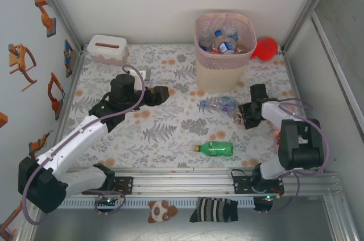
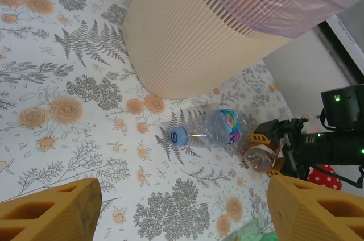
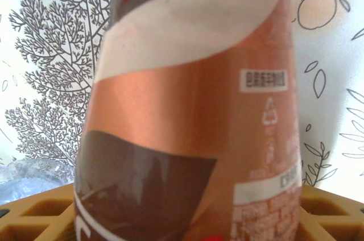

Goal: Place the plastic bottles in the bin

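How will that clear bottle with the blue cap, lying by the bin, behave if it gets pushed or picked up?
The clear bottle lies on its side, so a sideways nudge would probably roll it. It looks empty, so it is likely light and may skid off. Its thin see-through wall would probably dent under a firm squeeze.
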